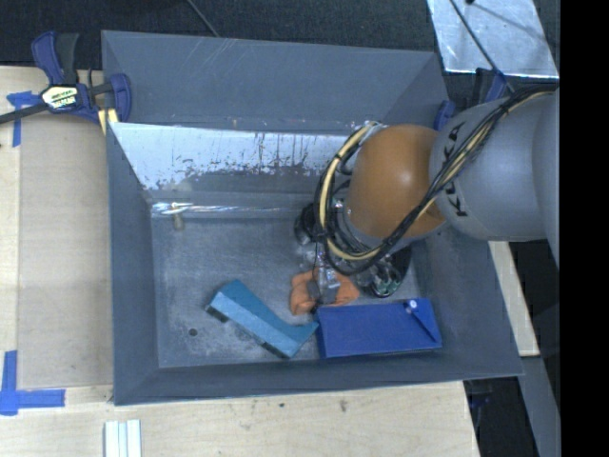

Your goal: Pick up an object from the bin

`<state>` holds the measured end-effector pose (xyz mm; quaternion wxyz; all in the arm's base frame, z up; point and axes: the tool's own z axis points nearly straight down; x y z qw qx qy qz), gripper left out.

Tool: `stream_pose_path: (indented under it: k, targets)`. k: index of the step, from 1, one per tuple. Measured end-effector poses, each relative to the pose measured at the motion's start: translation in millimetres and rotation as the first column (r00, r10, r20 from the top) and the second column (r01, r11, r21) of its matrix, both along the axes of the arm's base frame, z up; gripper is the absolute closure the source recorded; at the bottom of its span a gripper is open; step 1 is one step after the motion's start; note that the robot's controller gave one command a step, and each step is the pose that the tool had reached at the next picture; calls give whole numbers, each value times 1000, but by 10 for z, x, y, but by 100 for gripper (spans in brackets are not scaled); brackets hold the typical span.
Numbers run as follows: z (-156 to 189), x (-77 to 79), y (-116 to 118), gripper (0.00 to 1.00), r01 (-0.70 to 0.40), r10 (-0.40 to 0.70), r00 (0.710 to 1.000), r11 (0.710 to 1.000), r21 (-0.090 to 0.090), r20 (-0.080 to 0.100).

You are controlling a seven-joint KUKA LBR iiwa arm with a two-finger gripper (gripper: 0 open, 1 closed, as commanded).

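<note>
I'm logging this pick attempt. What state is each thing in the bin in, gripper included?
Orange thing: lying under the gripper, partly hidden.
Gripper: low over the orange thing; whether it holds it cannot be told.
Light blue block: lying flat, askew, free.
Dark blue box: lying flat, free.
Green thing: mostly hidden under the arm.

Grey arm (500, 174) from the right, orange-covered wrist (392, 181) low, tool (322, 280) at its lower-left end.
</note>
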<state>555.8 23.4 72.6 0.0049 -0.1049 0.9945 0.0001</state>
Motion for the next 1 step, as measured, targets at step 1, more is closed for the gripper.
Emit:
stream_pose_path:
  k: [1]
  targets:
    - [0, 0, -1, 100, 1, -1, 1000, 1000, 0, 0]
